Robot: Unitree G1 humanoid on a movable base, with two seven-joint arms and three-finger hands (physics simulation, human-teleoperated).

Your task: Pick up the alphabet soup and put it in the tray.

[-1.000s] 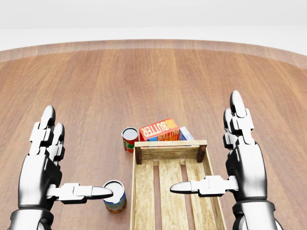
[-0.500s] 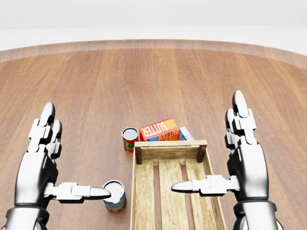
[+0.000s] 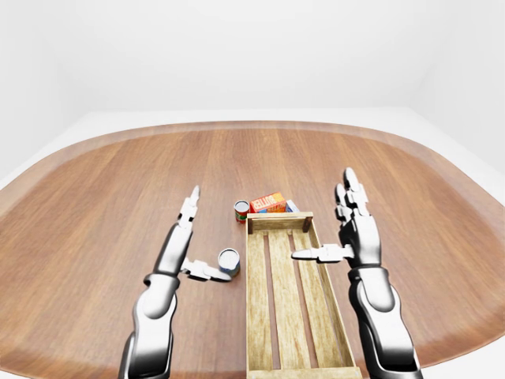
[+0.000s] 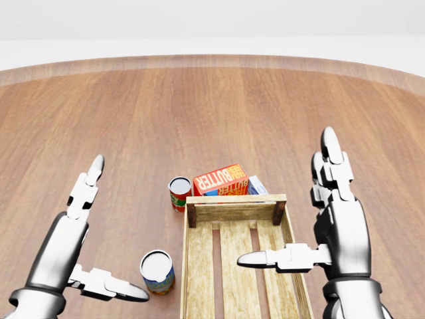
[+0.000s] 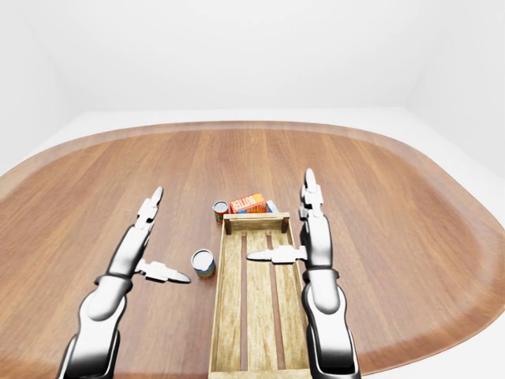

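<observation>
**Both hands open above a rectangular wooden worktop, soup can standing beside the tray**

The worktop (image 3: 118,189) is a broad, rectangular surface of reddish-brown wood with the grain running toward the top of the eye views; a paler band follows its rim. Around it lies a plain white floor (image 3: 95,118) that blends into white walls (image 3: 237,47) without visible furniture.

A long slatted wooden tray (image 4: 196,266) lies near the bottom centre of the head view, its end wall toward the top of the view. The alphabet soup (image 4: 158,272), a can with a pale lid and a multicoloured label, stands upright on the worktop just to the left of the tray's left wall, outside it. A second can (image 4: 179,192) with a red label stands upright near the tray's upper left corner. Beside that, just above the tray's end wall, rests an orange butter box (image 4: 220,180), with a blue-and-white box (image 4: 256,185) partly hidden behind the tray.

The left hand (image 4: 83,232) is spread, fingers pointing toward the top of the head view and thumb reaching toward the alphabet soup, its tip just short of the can and grasping nothing. The right hand (image 4: 319,219) is likewise spread and empty, fingers upward, its thumb extended over the tray's interior.
</observation>
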